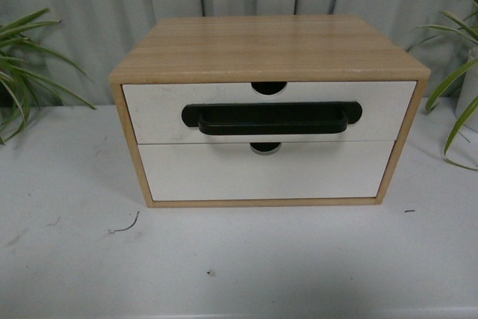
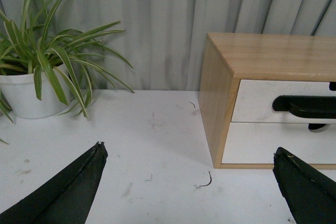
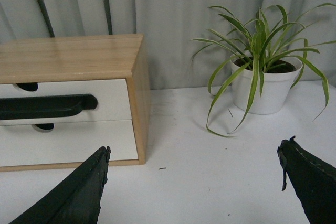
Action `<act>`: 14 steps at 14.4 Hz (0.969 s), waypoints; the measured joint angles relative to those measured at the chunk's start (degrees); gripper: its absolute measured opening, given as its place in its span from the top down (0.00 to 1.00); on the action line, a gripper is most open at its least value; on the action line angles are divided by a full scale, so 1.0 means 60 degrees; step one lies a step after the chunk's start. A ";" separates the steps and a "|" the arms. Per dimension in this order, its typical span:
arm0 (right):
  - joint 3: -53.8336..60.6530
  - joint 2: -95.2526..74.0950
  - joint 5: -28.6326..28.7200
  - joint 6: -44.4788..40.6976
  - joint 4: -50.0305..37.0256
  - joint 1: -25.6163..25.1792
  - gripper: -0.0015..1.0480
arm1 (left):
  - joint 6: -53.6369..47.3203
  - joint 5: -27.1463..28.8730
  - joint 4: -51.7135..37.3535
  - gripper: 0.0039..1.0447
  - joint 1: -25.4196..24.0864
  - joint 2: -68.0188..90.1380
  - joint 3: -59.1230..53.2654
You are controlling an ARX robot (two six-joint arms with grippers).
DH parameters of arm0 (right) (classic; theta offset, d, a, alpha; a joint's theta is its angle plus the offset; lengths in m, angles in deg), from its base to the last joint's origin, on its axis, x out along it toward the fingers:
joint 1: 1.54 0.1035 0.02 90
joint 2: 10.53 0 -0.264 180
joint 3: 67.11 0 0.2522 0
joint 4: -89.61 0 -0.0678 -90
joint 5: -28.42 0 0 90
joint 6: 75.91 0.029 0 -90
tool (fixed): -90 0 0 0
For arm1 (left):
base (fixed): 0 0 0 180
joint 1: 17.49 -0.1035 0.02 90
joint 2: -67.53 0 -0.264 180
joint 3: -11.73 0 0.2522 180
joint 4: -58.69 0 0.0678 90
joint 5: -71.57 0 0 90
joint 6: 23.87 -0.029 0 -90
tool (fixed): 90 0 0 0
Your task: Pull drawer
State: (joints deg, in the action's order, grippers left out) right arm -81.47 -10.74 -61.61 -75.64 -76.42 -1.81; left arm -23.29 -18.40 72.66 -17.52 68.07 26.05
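— Wood, light: one cabinet on white table. Fronts?
— Two, white, stacked. Upper one the drawer, sitting shut, flush with cabinet face. Below it, plain lower front.
— Handles?
— One only: black bar handle across the drawer. Two notches, one in the top edge of each front.
— Grippers?
— Two. Left gripper spread wide, holding nothing, over table short of cabinet's left corner. Right gripper likewise spread and empty, short of the right corner. Neither touching cabinet.
— Anything else?
— Two plants, one either side of cabinet, well apart from it, each in a white pot. Grey curtain behind.
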 joint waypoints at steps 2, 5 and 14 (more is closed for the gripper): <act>0.0000 0.0000 0.0000 0.0000 0.0000 0.0000 0.06 | 0.0000 0.0000 0.0000 0.06 0.0000 0.0000 0.0000; 0.0000 0.0000 0.0000 0.0000 0.0000 0.0000 0.06 | 0.0000 0.0000 0.0000 0.06 0.0000 0.0000 0.0000; 0.0000 0.0000 0.0000 0.0000 0.0004 0.0000 0.06 | 0.0000 0.0000 0.0000 0.06 0.0000 0.0000 0.0000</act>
State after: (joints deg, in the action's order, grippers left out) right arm -81.47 -10.74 -61.61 -75.64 -76.39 -1.81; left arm -23.29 -18.40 72.66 -17.52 68.07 26.05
